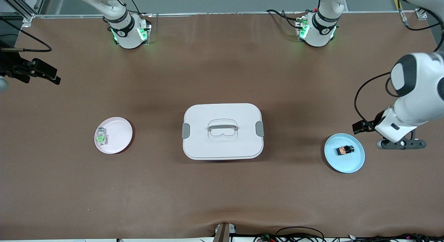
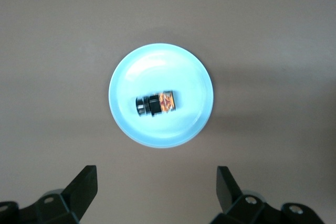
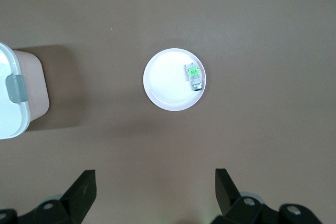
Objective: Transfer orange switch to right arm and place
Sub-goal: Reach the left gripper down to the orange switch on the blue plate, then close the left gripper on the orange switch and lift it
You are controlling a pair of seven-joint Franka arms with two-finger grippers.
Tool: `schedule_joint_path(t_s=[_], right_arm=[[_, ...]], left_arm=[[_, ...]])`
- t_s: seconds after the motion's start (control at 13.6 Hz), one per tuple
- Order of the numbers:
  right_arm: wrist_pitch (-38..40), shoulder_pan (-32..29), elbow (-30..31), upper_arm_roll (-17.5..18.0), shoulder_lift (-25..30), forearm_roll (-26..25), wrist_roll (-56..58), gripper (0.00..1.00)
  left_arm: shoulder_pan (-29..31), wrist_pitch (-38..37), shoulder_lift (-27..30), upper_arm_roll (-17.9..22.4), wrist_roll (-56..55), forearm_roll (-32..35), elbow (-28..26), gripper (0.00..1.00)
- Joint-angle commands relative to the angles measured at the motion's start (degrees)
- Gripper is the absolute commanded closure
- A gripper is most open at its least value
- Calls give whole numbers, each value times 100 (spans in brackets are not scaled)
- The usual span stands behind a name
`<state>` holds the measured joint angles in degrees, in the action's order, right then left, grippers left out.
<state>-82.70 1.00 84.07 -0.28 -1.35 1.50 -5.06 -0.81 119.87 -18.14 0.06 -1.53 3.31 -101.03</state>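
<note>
And there's the orange switch [image 1: 344,150], a tiny black rectangular block with a glowing orange-copper middle and a darker ringed end, lying on its side near the middle of a pale blue plate [image 1: 355,164] toward the left arm's end of the table; the left wrist view catches it cleanly [image 2: 156,103] on that same plate [image 2: 194,66], with nothing touching it. The left gripper [image 1: 401,143] hangs over the bare brown table [image 1: 222,193] just beside the plate, its fingers [image 2: 84,184] spread wide apart in the wrist view, holding nothing, with the plate framed between them farther off. Moving out to the centre of the table, a white lidded container [image 1: 222,131] sits with a recessed handle on top and a grey clasp at each short end; the right wrist view clips one corner of it [image 3: 13,93]. Toward the right arm's end lies a pale pink plate [image 1: 119,131] carrying a small clear-grey part with a green centre [image 1: 101,136] at its rim, seen again from the right wrist camera [image 3: 193,76] on its plate [image 3: 163,77]. The right gripper [image 1: 41,72] is up over the table's edge at its own end, well apart from the pink plate, its fingers [image 3: 84,187] also wide apart and empty.
</note>
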Motion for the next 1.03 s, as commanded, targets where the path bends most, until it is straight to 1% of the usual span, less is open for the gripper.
schedule_joint_path(t_s=[0.0, 0.15, 0.29, 0.51, 0.66, 0.95], right_arm=[[-1, 6, 101, -7, 126, -62, 66, 0], [-1, 6, 110, -7, 126, -62, 66, 0], [-1, 6, 110, -7, 126, -62, 66, 0], [-1, 6, 110, -7, 126, -62, 66, 0], [-1, 15, 110, -7, 126, -62, 66, 0], [-1, 6, 110, -7, 144, -62, 66, 0]], left_arm=[[203, 771, -566, -24, -5, 135, -57, 0], [265, 1343, -927, -15, -5, 135, -197, 0], [344, 1810, -1138, -33, -5, 135, -329, 0], [423, 2442, -1551, -33, -22, 126, -365, 0], [441, 2506, -1684, -41, -22, 66, -339, 0], [433, 2506, -1746, -68, -75, -48, -347, 0]])
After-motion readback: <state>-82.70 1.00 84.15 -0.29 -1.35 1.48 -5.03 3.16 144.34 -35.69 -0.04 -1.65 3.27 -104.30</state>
